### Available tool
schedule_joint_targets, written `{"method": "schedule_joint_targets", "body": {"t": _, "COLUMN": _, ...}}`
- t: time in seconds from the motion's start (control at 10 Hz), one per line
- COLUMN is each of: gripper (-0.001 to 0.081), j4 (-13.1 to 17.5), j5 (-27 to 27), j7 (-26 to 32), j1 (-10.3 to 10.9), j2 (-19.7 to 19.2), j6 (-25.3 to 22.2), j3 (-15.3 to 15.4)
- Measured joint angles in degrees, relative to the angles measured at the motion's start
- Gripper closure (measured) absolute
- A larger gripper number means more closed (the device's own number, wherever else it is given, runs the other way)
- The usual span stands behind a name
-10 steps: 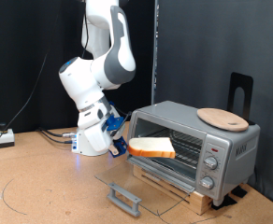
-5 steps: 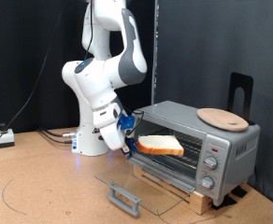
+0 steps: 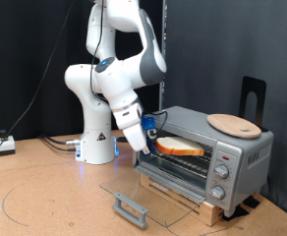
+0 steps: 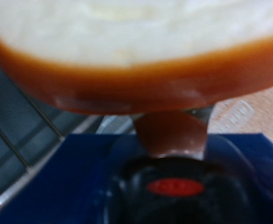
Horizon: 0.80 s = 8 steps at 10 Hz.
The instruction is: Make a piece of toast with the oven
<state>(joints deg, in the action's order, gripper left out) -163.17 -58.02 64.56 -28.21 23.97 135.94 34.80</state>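
Observation:
The piece of toast [image 3: 182, 147] is a pale slice with an orange-brown crust. My gripper [image 3: 153, 137] is shut on the black handle of a spatula that holds the toast partly inside the mouth of the oven [image 3: 204, 155], above the wire rack. The oven is a silver-grey toaster oven with its glass door [image 3: 143, 197] folded down flat and two knobs on the right panel [image 3: 222, 173]. In the wrist view the toast [image 4: 136, 42] fills the upper part of the frame, with the spatula's neck and handle below its crust and the rack wires [image 4: 24, 140] beyond.
A round light wooden board [image 3: 233, 124] lies on top of the oven. The oven stands on a low wooden base [image 3: 188, 202] on a brown table. A black stand [image 3: 252, 98] rises behind it. Cables and a small box [image 3: 4, 146] lie at the exterior view's left.
My arm has swung towards the exterior view's right and carried the toast from in front of the oven into its opening.

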Motion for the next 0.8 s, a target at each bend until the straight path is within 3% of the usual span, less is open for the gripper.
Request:
{"method": "schedule_joint_targets", "body": {"t": 0.4, "gripper": 0.0409, "j4": -0.79, "j5": 5.63, "j7": -2.93, "j1": -0.38, "j2": 1.51, "j6": 5.62, "j3": 7.14}}
{"method": "schedule_joint_targets", "body": {"t": 0.8, "gripper": 0.0409, "j4": -1.24, "j5": 6.09, "j7": -0.63, "j1": -0.38, "j2": 1.51, "j6": 9.9, "j3": 9.08}}
